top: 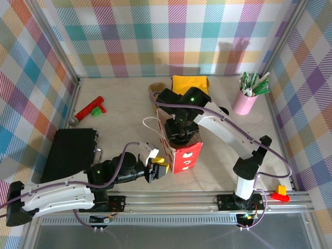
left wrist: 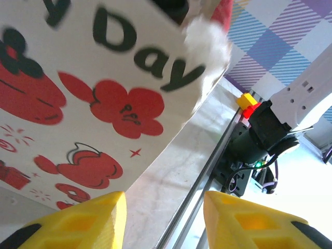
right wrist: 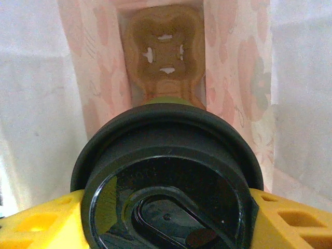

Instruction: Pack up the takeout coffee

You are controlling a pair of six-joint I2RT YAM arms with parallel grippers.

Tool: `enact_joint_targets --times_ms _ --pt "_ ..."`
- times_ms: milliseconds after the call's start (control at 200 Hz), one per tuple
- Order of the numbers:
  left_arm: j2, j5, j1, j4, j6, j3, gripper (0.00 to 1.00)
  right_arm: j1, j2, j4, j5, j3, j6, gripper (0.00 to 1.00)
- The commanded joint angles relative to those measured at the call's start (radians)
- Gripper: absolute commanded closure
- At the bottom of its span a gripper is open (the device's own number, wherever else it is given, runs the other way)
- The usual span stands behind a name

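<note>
Insertion step: takeout coffee (right wrist: 166,171) is grasped by right gripper (right wrist: 166,228) inside gift bag (top: 187,158); left gripper (left wrist: 164,202) released. Lowering onto the cup carrier (right wrist: 165,52) is called for next.

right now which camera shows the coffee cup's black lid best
The right wrist view: the takeout coffee's lid sits large and sharp between yellow fingers, over the open bag. In the top external view the right gripper covers it; the left wrist view faces the bag's printed side.
</note>
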Motion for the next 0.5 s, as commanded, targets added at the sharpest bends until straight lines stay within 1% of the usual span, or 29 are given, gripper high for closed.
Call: enact_joint_targets --times_ms 0,100,115,165,495 --pt "-0.045 -0.029 -0.007 -0.142 0.069 0.052 0.57 -0.016 -0.009 -0.101 -0.006 -0.020 -0.003 0.39" --pt "-0.076 -0.042 -0.005 -0.173 0.085 0.071 0.57 -0.027 -0.009 -0.081 -0.008 -0.030 -0.022 0.40" --pt "-0.080 -0.044 -0.006 -0.204 0.087 0.074 0.57 -0.028 -0.009 -0.079 -0.008 -0.032 -0.024 0.40" --pt "-0.092 -0.055 -0.005 -0.221 0.094 0.080 0.57 -0.033 -0.006 -0.066 -0.014 -0.035 -0.039 0.40" --pt "-0.119 -0.049 0.012 -0.271 0.110 0.123 0.57 -0.067 0.006 -0.010 -0.041 -0.060 -0.113 0.40"
